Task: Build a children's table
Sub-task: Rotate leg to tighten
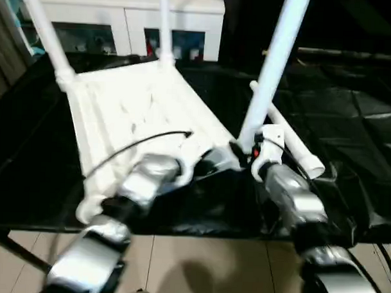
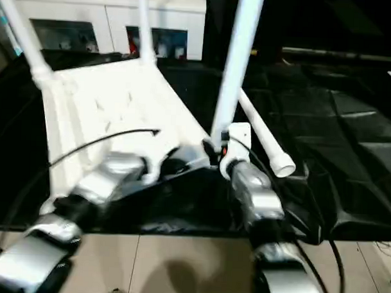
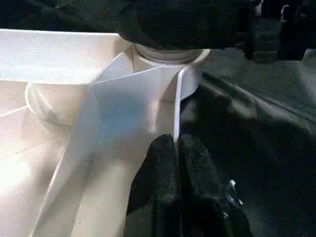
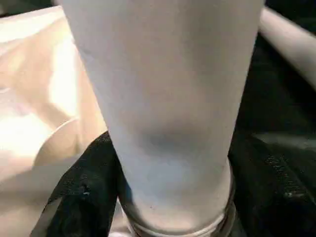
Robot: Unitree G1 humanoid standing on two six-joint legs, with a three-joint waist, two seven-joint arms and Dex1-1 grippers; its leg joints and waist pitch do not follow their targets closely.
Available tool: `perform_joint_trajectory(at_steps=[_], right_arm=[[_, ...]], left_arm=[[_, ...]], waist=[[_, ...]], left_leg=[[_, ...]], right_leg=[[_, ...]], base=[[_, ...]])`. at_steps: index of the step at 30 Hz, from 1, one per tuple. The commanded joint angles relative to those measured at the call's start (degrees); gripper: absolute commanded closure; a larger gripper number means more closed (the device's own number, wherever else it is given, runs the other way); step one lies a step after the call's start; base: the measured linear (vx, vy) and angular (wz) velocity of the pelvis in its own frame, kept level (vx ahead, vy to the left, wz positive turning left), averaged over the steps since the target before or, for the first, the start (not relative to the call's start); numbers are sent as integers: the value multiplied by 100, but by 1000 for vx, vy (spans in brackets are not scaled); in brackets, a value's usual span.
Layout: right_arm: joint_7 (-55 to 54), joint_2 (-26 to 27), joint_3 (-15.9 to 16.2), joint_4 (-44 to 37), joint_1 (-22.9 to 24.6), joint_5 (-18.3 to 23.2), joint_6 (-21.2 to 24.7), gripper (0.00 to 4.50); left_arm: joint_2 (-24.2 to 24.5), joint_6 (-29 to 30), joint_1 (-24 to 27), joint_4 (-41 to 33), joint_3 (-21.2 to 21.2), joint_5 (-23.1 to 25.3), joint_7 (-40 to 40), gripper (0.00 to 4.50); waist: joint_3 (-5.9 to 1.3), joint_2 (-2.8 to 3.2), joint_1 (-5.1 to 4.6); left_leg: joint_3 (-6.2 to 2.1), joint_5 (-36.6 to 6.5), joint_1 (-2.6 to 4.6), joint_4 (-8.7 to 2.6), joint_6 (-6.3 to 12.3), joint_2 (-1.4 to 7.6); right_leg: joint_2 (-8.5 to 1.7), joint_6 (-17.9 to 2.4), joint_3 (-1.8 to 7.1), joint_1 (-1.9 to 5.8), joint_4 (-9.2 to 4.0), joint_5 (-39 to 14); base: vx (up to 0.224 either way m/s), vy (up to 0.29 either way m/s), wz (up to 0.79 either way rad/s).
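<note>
**Third leg upright at the near corner, right gripper around its foot**

Black sheeting covers the work table where the work lies, with pale tiles nearer the robot and a white cabinet point(image 1: 129, 19) with glass doors at the back.

The right gripper point(image 1: 250, 151) sits at the base of an upright leg point(image 1: 275, 66), its black fingers point(image 4: 81, 197) on either side of the thick end, wrapped around it just above the ringed collar. That leg's long axis runs nearly straight up from the gripper, leaning slightly to the right at the top. I judge it to be seated or nearly seated in the near right corner socket point(image 3: 168, 57), so any further push would run straight down along the leg.

The left gripper point(image 3: 177, 148) is pinched closed on a thin edge of the table top's point(image 1: 139, 112) rim, just beside that same socket, steadying the corner.

Further out, the table top lies upside down, ribbed side up, stretching away from the grippers. Two far legs point(image 1: 45, 32) point(image 1: 164, 30) stand in its back corners. The fourth leg point(image 1: 292, 143) lies loose on the sheeting just right of the right gripper, its long axis slanting from behind the upright leg toward the near right, open end nearest the robot. The right arm is plainly the nearer one to it.

The near left corner point(image 1: 87, 210) has no leg.
</note>
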Motion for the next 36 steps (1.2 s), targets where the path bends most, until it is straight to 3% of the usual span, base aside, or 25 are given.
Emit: perform_joint_trajectory(at_steps=[1, 2, 5, 9, 11, 14, 21, 26, 30, 36], right_arm=[[-65, 214, 132, 445, 6, -145, -42, 180], [16, 249, 163, 482, -35, -168, -141, 124], [148, 261, 181, 509, -78, -165, -282, 110], [445, 182, 195, 459, -75, -121, -406, 66], [990, -32, 307, 252, 31, -120, -451, 66], [1348, -175, 400, 102, 116, -129, -447, 66], [3571, -1230, 1110, -1227, 837, -98, -115, 66], [4334, -1674, 1233, -1655, 1053, 46, 115, 66], [4462, -1704, 1192, -1703, 1047, 128, 200, 66], [4627, -1666, 1261, -1835, 1052, 159, 415, 111]], left_arm=[[-187, -206, -202, 42, 139, -54, 320, 450], [-210, -262, -223, 70, 114, -34, 298, 450], [-163, -364, -193, 26, 54, -29, 83, 450], [-6, -376, -87, -104, 36, -86, -240, 450], [249, -497, 87, -283, -33, -161, -773, 450], [389, -558, 181, -367, -72, -193, -1036, 450], [1080, -673, 650, -935, -156, -542, -2468, 450], [1390, -631, 785, -1157, -146, -602, -3020, 450], [1481, -634, 795, -1202, -111, -645, -3110, 450], [1531, -585, 830, -1315, -102, -653, -3186, 450]], waist=[[-406, -22, -5], [-415, -26, -4], [-416, -37, 7], [-393, -36, -1], [-391, -37, 3], [-386, -28, 13], [-393, -17, 54], [-376, -22, 100], [-382, -32, 105], [-405, -41, 140]], left_leg=[[-109, -1052, 61, -371, 98, 221], [-108, -973, 46, -364, 155, 218], [-100, -859, 33, -351, 278, 215], [-101, -1041, 39, -369, 330, 224], [-107, -1145, 45, -375, 292, 232], [-100, -1097, 54, -376, 329, 244], [-96, -1033, 47, -368, 426, 273], [-92, -1153, 58, -379, 368, 278], [-95, -1131, 56, -376, 323, 276], [-96, -886, 43, -360, 372, 277]], right_leg=[[-389, -1129, 322, 238, -447, -910], [-392, -1172, 318, 262, -422, -749], [-391, -1247, 318, 277, -400, -500], [-400, -1238, 314, 278, -435, -815], [-418, -1196, 314, 277, -462, -1068], [-409, -1214, 323, 263, -454, -978], [-397, -1298, 323, 276, -402, -670], [-402, -1270, 325, 263, -427, -975], [-410, -1283, 326, 253, -423, -1006], [-405, -1322, 323, 264, -373, -691]], base=[[0, 0, 0], [0, 0, 0], [0, 0, 0], [0, 0, 0], [0, 0, 0], [0, 0, 0], [0, 0, 0], [0, 0, 0], [0, 0, 0], [0, 0, 0]])
